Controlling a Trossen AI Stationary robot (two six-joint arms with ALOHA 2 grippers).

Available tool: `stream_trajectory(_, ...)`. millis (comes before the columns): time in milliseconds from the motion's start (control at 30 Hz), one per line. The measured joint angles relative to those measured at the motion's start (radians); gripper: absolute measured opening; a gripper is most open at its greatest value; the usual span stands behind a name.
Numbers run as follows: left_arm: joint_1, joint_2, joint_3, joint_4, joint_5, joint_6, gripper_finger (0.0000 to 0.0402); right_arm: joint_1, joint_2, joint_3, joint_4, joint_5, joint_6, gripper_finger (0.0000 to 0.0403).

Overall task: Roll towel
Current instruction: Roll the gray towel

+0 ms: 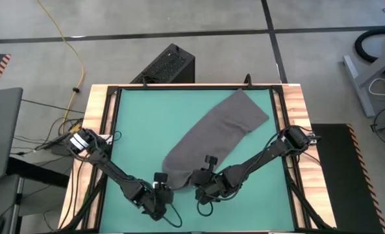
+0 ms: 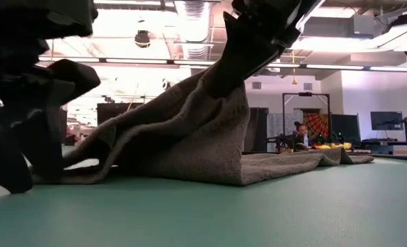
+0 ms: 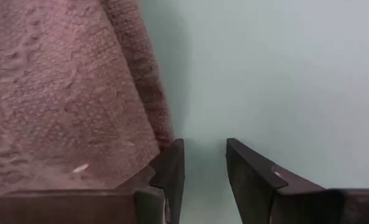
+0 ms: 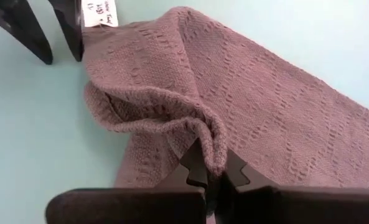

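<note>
Towel: your plain dark grey cloth towel [image 1: 211, 140] lies diagonally across the green desk [image 1: 140, 123], its near end bunched and lifted.
Right claw: your right claw [image 4: 212, 171] pinches a raised fold at that near end.
Left claw: your left claw [image 3: 203, 165] stands narrowly parted at the towel's corner, beside its white tag [image 4: 101, 12], gripping nothing visible.

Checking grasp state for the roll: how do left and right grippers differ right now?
The right gripper is shut on a pinched fold of the towel and lifts it off the table; the left gripper has a gap between its fingers, with only green table showing in that gap. The right grips cloth; the left sits beside the towel's edge, next to its white tag. Both are at the towel's near end, close together.
</note>
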Motion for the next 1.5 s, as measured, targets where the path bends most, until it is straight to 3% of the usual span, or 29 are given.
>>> stream_trajectory(167, 0.026, -0.007, 0.000, -0.005, 0.038, 0.030, 0.0106, 0.000, 0.000, 0.000, -0.017, -0.001, -0.002, 0.0021)
stream_trajectory(567, 0.064, -0.060, -0.003, -0.069, -0.001, 0.073, 0.0106, -0.001, 0.000, 0.000, -0.034, -0.003, -0.004, 0.0022)
stream_trajectory(1100, 0.115, -0.031, -0.040, -0.031, 0.251, 0.071, 0.0105, -0.001, 0.001, 0.000, -0.074, -0.008, 0.008, 0.0022)
stream_trajectory(1500, 0.096, -0.051, -0.056, -0.087, 0.349, 0.053, 0.0082, 0.017, 0.001, 0.000, -0.065, -0.171, 0.027, 0.0022)
